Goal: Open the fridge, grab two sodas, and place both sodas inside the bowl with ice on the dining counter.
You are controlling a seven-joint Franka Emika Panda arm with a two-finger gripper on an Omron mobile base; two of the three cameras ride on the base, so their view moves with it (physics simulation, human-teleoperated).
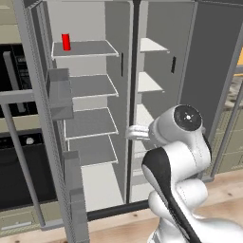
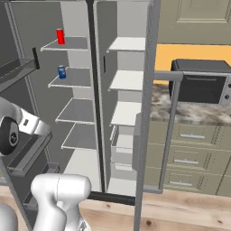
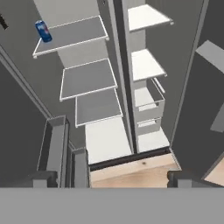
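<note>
The fridge (image 1: 116, 95) (image 2: 101, 103) stands with both doors swung wide. Its pale shelves (image 3: 89, 78) run down both halves. A red soda (image 1: 66, 42) (image 2: 60, 36) stands upright on the top left shelf. One shelf lower, near the left wall, stands a blue soda (image 2: 62, 71) (image 3: 43, 31). My gripper (image 3: 113, 179) hangs in front of the open fridge, low and well short of the cans, looking in over the bottom shelves. It is open, with nothing between its fingertips (image 3: 43, 178). The bowl with ice and the dining counter are out of view.
The left door with its bins (image 1: 59, 92) juts toward me, its bar handle (image 1: 21, 156) in front of a dark oven. The right door (image 2: 146, 113) and its handle (image 2: 169, 131) stand before a granite-topped beige cabinet carrying a black oven (image 2: 198, 81). The floor is wood.
</note>
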